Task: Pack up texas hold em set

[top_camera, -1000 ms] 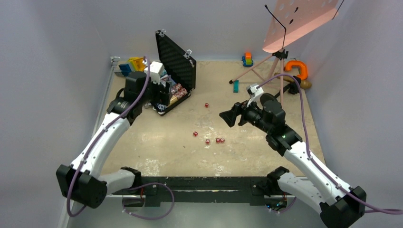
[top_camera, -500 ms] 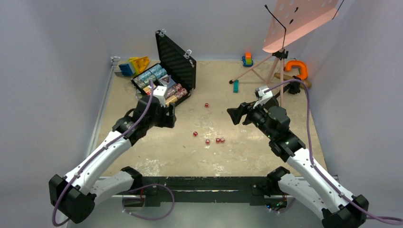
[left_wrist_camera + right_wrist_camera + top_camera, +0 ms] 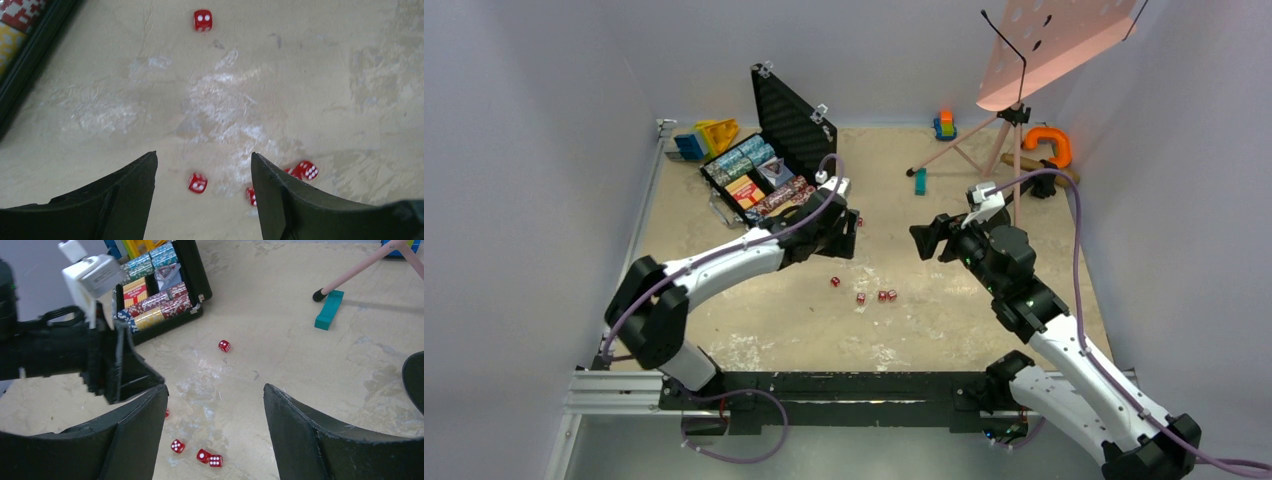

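Swung from the black foam-lined briefcase (image 3: 796, 130), left arm (image 3: 724, 262) hovers over tiny red dice (image 3: 197, 182), both arms' jaws released, ready to collect.

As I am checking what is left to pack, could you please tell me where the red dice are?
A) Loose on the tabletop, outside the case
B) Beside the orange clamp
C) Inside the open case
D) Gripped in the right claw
A: the red dice lie scattered on the bare tabletop, outside the open case, and the left claw and right claw hold nothing.
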Available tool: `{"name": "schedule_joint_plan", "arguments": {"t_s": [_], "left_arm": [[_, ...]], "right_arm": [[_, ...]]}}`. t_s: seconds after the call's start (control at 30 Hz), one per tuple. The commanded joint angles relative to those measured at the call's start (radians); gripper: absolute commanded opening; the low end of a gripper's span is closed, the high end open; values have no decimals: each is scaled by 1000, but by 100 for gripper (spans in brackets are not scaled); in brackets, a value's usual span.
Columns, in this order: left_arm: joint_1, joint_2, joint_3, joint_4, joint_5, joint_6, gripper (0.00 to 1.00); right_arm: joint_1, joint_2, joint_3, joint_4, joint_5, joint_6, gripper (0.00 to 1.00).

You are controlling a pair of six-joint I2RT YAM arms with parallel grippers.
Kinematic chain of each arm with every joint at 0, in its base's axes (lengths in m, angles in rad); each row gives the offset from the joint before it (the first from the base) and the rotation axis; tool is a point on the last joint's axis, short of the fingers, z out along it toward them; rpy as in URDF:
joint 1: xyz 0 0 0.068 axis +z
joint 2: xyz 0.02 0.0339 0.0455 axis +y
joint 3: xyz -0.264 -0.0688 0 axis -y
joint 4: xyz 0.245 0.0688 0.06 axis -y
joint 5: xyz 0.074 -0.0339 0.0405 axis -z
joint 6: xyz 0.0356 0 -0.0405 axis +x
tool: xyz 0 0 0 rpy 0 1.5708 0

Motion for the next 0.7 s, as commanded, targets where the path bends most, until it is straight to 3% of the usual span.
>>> {"name": "schedule_joint_plan", "arguments": {"t_s": [0.0,0.33,0.67], "left_arm": [[-1,161,160,85,-38,-84,72],[30,470,452,-34,10,-71,66],[79,639,664,-200,55,-70,61]], "right_arm": [[-3,-31,-7,18,17,6,73],[-4,-73,-20,17,18,-9,70],[-3,-91,-31,24,8,-9,68]]}}
